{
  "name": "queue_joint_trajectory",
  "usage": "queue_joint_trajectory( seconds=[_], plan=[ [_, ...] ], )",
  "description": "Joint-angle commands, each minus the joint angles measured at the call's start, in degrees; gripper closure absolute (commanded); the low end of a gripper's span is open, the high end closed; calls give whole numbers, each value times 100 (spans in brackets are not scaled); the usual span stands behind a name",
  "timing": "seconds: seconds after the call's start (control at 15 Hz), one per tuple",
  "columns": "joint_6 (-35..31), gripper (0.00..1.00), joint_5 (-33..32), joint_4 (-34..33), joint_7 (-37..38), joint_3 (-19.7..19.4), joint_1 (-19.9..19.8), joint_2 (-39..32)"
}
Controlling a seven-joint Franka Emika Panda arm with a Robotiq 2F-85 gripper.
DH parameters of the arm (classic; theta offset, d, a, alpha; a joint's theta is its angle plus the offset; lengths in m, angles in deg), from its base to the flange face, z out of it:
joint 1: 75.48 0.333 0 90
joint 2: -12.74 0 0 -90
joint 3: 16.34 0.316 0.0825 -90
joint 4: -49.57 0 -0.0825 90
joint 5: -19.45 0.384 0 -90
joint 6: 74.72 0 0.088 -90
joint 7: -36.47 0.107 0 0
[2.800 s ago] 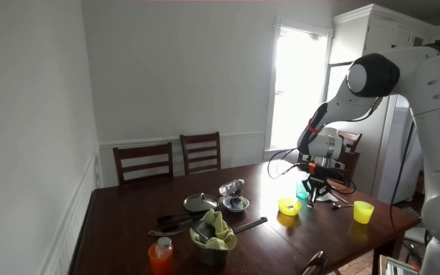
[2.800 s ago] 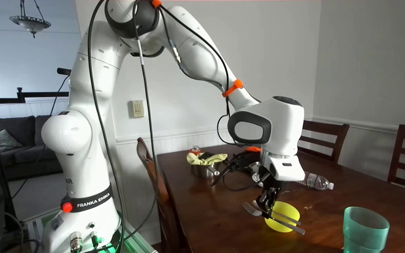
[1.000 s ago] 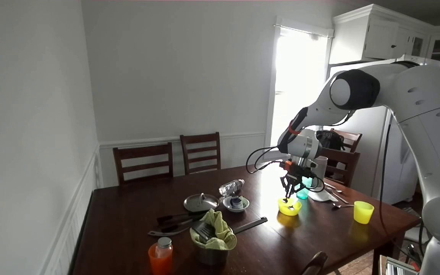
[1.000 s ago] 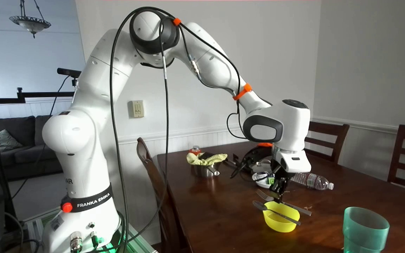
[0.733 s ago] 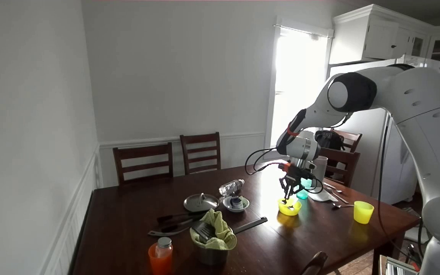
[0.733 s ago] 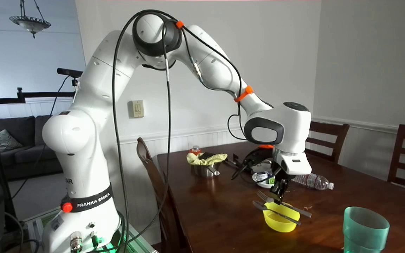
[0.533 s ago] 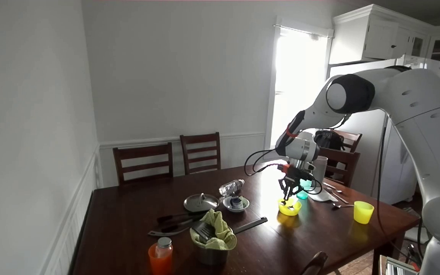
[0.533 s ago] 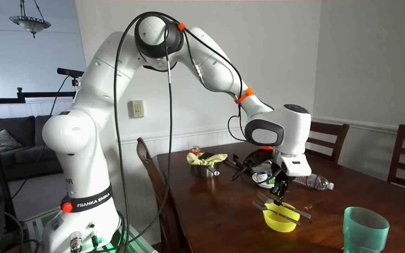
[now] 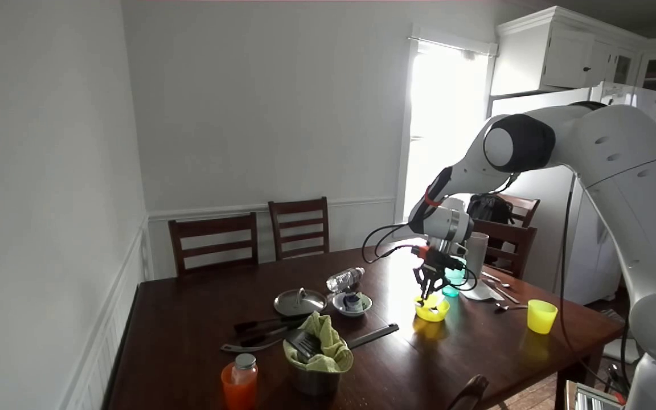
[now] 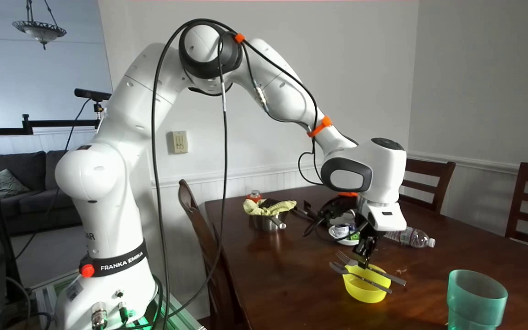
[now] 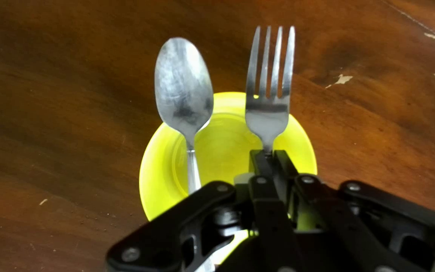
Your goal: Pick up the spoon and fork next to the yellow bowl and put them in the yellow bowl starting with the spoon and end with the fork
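The yellow bowl (image 10: 364, 294) stands on the table and shows in both exterior views (image 9: 431, 316). It also fills the middle of the wrist view (image 11: 150, 177). The spoon (image 11: 183, 87) lies across the bowl, its head sticking out past the rim; it also shows in an exterior view (image 10: 338, 268). My gripper (image 11: 267, 154) is shut on the fork (image 11: 267, 117) just behind its head. The fork is over the bowl, beside the spoon, tines past the rim (image 10: 390, 276). The fingertips (image 10: 363, 266) are low at the bowl's rim. Whether the fork touches the bowl I cannot tell.
A teal cup (image 10: 477, 300) stands near the bowl. A yellow cup (image 9: 541, 316), another spoon (image 9: 511, 307) and a napkin (image 9: 480, 291) lie to one side. A white bowl (image 9: 352, 306), bottle (image 9: 345, 279) and pot (image 9: 316, 378) stand on the other side.
My gripper has carried the fork from beside the bowl to over it, moving left in an exterior view. In the last second it has sunk slightly. The spoon and bowl have not moved.
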Motion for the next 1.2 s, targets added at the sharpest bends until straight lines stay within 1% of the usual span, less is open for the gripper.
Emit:
queue_joint_trajectory(
  seconds=[0.0, 0.6, 0.67, 0.73, 0.8, 0.93, 1.13],
  plan=[
    [168, 98, 102, -209, 105, 13, -50, -134],
    [204, 98, 90, -225, 139, 8, -46, -163],
    [204, 86, 79, -227, 147, -1, -40, -169],
    [206, 69, 78, -232, 154, -3, -38, -176],
    [203, 60, 78, -231, 157, -4, -37, -178],
    [203, 45, 79, -230, 156, -4, -38, -179],
    [204, 31, 81, -225, 153, -3, -40, -171]
  ],
)
